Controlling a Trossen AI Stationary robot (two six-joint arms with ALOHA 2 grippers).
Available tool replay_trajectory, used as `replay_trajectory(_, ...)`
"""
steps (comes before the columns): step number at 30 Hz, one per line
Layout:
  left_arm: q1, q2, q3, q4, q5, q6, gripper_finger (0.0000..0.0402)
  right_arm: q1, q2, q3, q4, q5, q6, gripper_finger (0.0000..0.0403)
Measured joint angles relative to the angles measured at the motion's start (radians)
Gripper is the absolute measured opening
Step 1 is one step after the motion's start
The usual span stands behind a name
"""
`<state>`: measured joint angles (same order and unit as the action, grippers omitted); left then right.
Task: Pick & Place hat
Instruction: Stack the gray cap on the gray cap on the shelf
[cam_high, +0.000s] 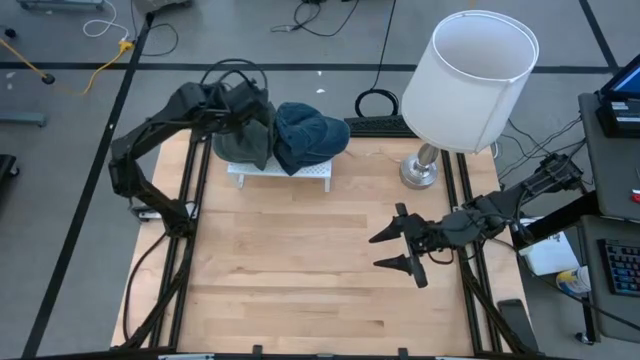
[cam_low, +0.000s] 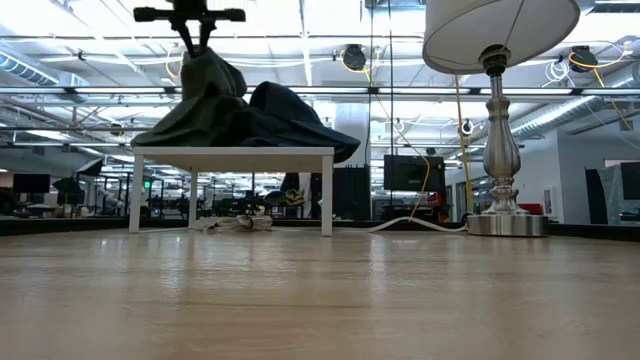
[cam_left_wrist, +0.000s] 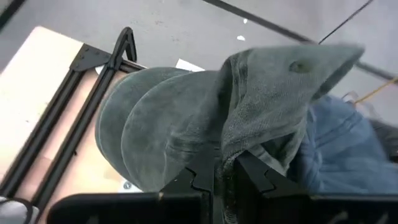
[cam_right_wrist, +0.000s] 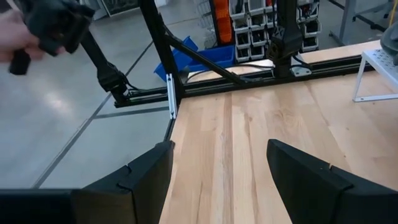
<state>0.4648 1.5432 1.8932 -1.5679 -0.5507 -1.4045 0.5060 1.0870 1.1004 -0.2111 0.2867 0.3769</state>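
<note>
Left end effector (cam_left_wrist: 225, 177) clenched on grey-green hat (cam_left_wrist: 186, 130), pinch plain from the wrist and low views; right end effector (cam_high: 402, 250) released.

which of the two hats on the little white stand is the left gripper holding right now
The grey-green hat, at the stand's left end in the high view. The left gripper is shut on its fabric, pinching it up. The blue hat beside it lies untouched on the white stand.

A wooden table (cam_high: 300, 270) carries a white rack (cam_high: 280, 174) and a lamp (cam_high: 420, 172).
</note>
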Motion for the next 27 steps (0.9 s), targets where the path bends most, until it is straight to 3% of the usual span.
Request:
replay_trajectory(20,-0.011,0.214,-0.001,0.001,0.029,0.170,0.0027,0.000,0.000,0.000,0.015,0.000,-0.022,0.0254)
replay_trajectory(27,-0.008,0.184,-0.001,0.001,0.080,0.275,0.0139,0.000,0.000,0.000,0.015,0.000,-0.022,0.0254)
